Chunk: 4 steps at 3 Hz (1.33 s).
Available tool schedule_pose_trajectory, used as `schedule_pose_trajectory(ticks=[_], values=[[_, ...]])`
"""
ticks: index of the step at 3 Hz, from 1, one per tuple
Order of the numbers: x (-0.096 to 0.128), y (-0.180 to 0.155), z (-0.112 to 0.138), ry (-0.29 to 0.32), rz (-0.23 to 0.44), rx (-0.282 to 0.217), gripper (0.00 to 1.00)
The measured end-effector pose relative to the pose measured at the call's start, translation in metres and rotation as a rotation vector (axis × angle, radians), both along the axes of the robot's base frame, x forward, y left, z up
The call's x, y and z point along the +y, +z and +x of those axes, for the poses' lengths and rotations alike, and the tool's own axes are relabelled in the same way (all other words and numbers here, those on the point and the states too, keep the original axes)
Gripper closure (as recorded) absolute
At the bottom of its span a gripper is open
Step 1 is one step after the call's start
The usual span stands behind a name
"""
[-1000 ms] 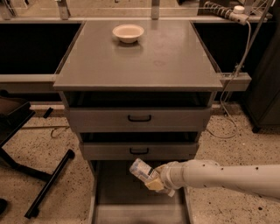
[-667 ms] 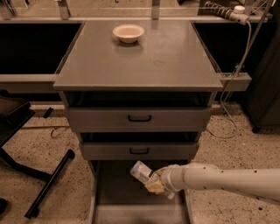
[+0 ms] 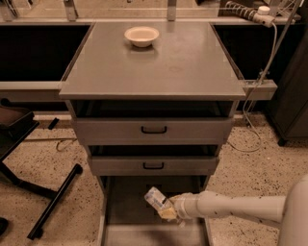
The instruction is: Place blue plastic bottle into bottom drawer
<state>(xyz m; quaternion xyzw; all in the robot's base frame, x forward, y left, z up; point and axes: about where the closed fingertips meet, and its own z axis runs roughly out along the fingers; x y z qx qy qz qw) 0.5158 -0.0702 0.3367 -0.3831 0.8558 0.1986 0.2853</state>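
Jaws hold blue plastic bottle (image 3: 155,197) over bottom drawer (image 3: 129,214), below middle drawer (image 3: 115,166).

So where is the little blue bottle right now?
The bottle is low in the camera view, near the middle. The claw holds it over the open bottom drawer, just below the second drawer.

Speckled beige floor (image 3: 43,158) under warm, dim light; a grey cabinet (image 3: 159,72) stands in the middle, dark recesses on either side behind a grey ledge (image 3: 29,89); black chair legs (image 3: 53,202) at left; a power strip (image 3: 245,9) at top right, its white cable (image 3: 252,115) hanging to the floor; a dark unit (image 3: 293,96) at the right edge; the gripper (image 3: 167,212) hangs low before the cabinet's base.
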Motion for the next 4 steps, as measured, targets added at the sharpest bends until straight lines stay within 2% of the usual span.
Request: schedule_pose_trajectory(ticks=[1, 2, 3, 4], values=[[0.01, -0.055, -0.013, -0.018, 0.024, 0.08, 1.0], [0.024, -0.081, -0.022, 0.0, 0.031, 0.127, 1.0], [0.024, -0.081, -0.022, 0.0, 0.031, 0.127, 1.0], [0.033, -0.097, -0.016, 0.019, 0.03, 0.118, 1.0]])
